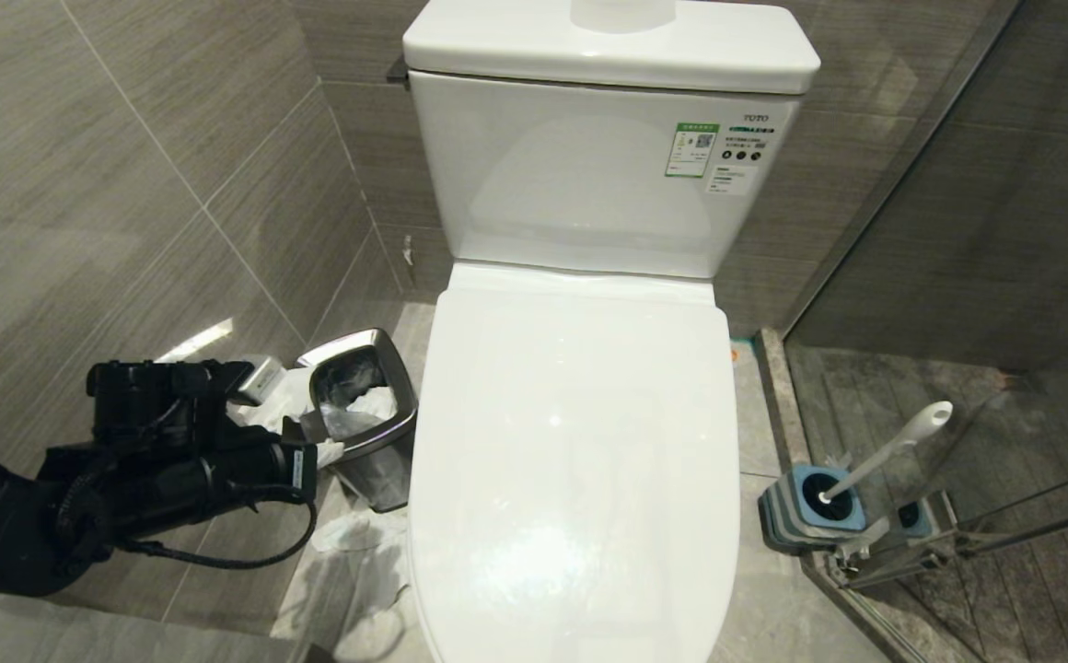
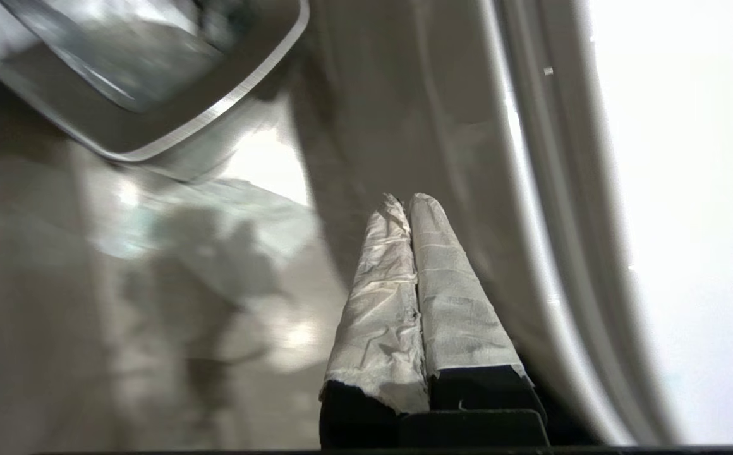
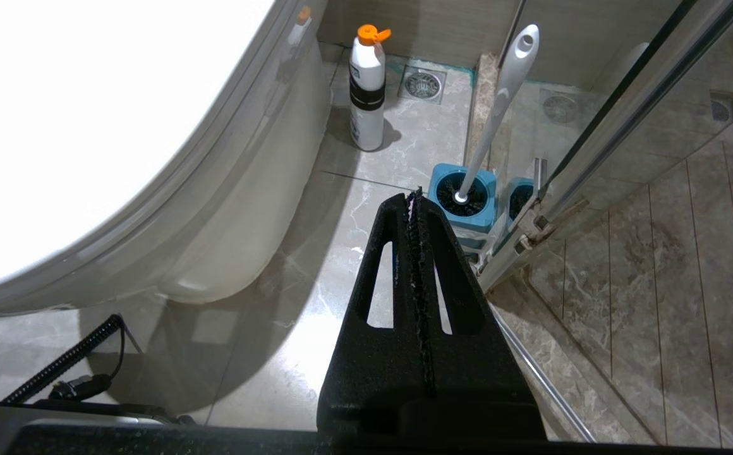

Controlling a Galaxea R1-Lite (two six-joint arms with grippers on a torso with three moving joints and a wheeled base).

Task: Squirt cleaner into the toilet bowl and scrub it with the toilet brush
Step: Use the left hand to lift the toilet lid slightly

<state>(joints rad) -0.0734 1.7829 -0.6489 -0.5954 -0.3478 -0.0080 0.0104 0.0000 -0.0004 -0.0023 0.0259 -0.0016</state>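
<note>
A: Room and floor?
B: Grey-tiled bathroom, glossy marbled floor [image 3: 398,145], glass shower partition [image 1: 1004,276] on right. White toilet bowl [image 1: 571,442] centred, lid closed.

A: Other items?
B: Steel waste bin [image 1: 364,414] left of toilet. Toilet brush [image 1: 893,448] upright in blue holder [image 1: 810,506], right. Orange-capped bottle [image 3: 366,88] beside base.

A: Arms?
B: Left gripper [image 2: 409,202] near bin, jaws together. Right gripper [image 3: 414,197] low, jaws together, empty.

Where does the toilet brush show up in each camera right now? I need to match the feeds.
Head view: toilet brush stands lower right in its blue holder, right of the toilet.
Left wrist view: not in it.
Right wrist view: upper middle, handle leaning out of the holder, beyond the shut right pincer.
Shared landmark: the toilet's white lid edge, seen in all three views.
</note>
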